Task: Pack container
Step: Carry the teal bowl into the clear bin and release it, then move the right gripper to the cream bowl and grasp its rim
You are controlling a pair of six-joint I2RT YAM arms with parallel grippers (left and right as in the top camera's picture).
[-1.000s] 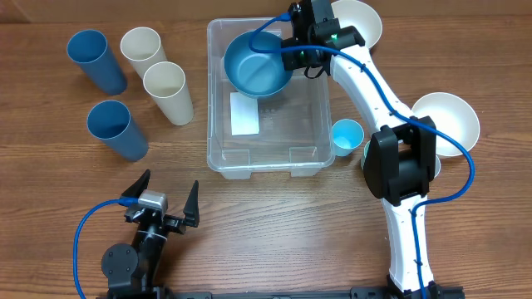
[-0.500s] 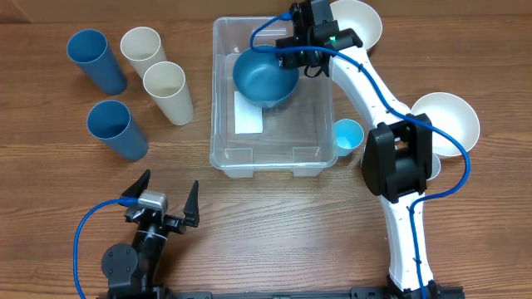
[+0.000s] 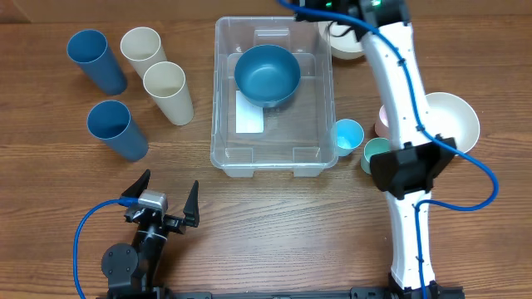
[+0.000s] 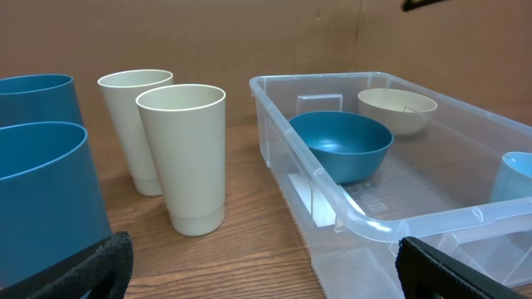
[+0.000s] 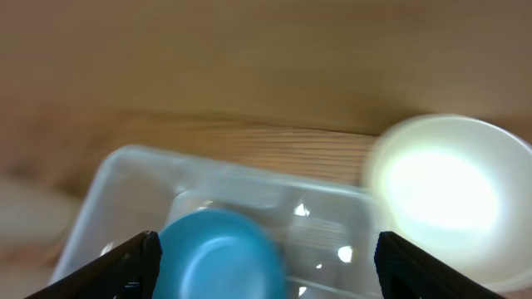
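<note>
Now spread apart and empty, the right tool [image 5: 266, 256] has left the bowl [image 3: 267, 75] in the container [image 3: 219, 100] and withdrawn far: one item packed.

A wood-grain worktop [image 3: 274, 224] is seen throughout; a plain brown wall [image 4: 199, 33] is shown at its far edge; even light is cast.

The container [image 3: 218, 108] is presenting as clear, smooth plastic, and its rim is catching glossy highlights. The blue bowl [image 3: 267, 75] inside is showing a smooth, matt finish. The cream cups [image 3: 169, 91] are looking matt and plastic-like. The table [image 3: 274, 224] is showing brown wood grain with a low sheen.
</note>
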